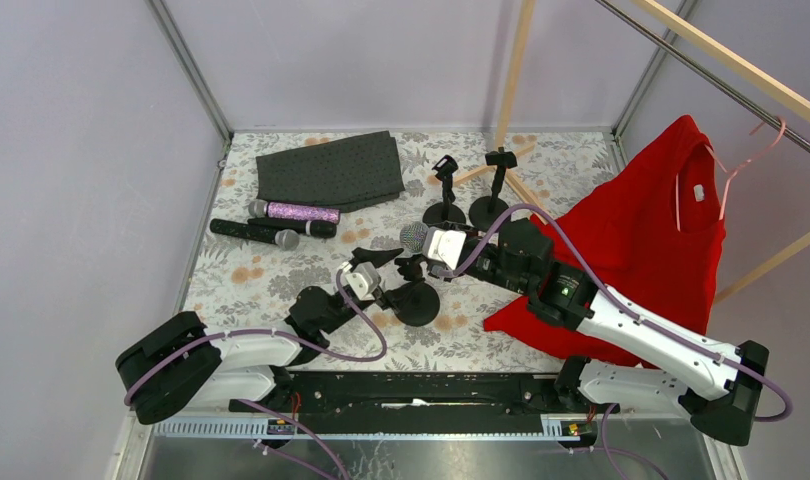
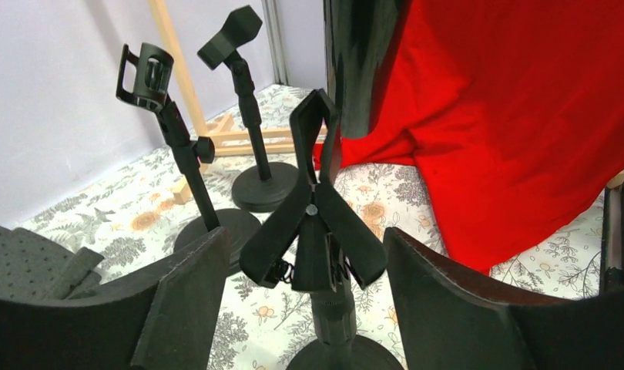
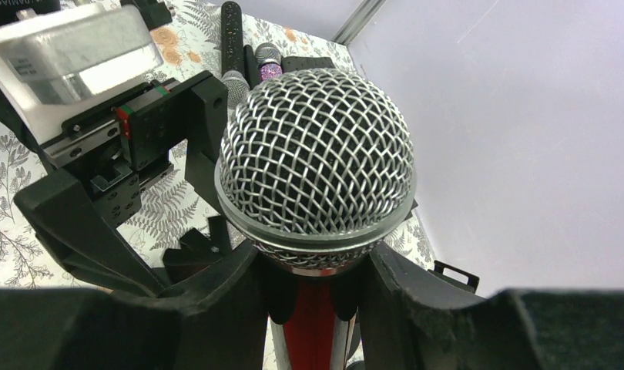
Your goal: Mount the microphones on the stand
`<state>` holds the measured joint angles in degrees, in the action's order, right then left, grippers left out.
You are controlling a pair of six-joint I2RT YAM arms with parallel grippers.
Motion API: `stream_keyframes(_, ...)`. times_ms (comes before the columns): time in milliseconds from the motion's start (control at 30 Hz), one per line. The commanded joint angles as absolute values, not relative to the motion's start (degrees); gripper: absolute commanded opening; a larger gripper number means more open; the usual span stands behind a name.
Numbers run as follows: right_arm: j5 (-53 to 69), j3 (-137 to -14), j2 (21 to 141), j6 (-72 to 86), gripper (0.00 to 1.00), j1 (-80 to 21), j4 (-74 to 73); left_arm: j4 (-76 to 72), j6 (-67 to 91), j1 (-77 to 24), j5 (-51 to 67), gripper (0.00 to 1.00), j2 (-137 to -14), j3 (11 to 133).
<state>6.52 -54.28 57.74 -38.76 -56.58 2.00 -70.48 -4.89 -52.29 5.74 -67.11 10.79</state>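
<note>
My right gripper [image 1: 439, 247] is shut on a black microphone just below its grey mesh head [image 1: 413, 237], which fills the right wrist view [image 3: 317, 162]. The microphone's black body [image 2: 363, 62] hangs just above the spring clip [image 2: 313, 223] of the near stand [image 1: 413, 300]. My left gripper [image 1: 379, 277] is open, with its fingers [image 2: 182, 301] on either side of the clip's levers and a small gap on each side. Three more microphones lie at the back left: one purple glitter [image 1: 296, 212] and two black [image 1: 293, 227] [image 1: 249, 232].
Two more black stands [image 1: 444, 195] [image 1: 493, 190] stand behind the near one. A dark grey cloth [image 1: 331, 170] lies at the back left. A red shirt [image 1: 641, 230] drapes over the right side below a wooden rack and a pink hanger [image 1: 741, 170].
</note>
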Motion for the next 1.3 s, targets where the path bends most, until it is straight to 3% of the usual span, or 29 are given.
stream_keyframes(0, 6.4, -57.6, 57.4, -38.9, 0.0, -56.4, 4.0, -70.4, -5.6, -52.3, 4.6, 0.78, -66.5, 11.8)
stream_keyframes(233, 6.7, -57.9, 57.8, -38.9, 0.0, -56.5, 4.2, -70.7, -5.2, -52.3, 4.6, 0.78, -66.1, 12.2)
stream_keyframes(367, 4.6, -59.2, 59.3, -37.9, 0.0, -56.5, 3.6, -70.4, -4.9, -52.3, 4.2, 0.68, -65.8, 12.2)
stream_keyframes(500, 5.4, -59.3, 60.3, -37.5, 0.0, -56.5, 4.2, -70.0, -4.6, -52.2, 4.0, 0.49, -65.4, 11.9)
stream_keyframes(667, 7.0, -59.5, 61.7, -37.4, 0.0, -56.5, 4.2, -69.8, -4.5, -52.3, 3.3, 0.14, -64.8, 11.6)
stream_keyframes(767, 8.9, -59.2, 62.5, -37.2, 0.0, -56.5, 4.2, -69.5, -4.7, -52.2, 3.1, 0.0, -64.4, 11.5)
stream_keyframes(1267, 13.8, -54.2, 65.6, -36.1, 0.0, -56.5, 9.1, -71.6, -3.9, -52.2, 3.5, 0.0, -64.6, 10.5)
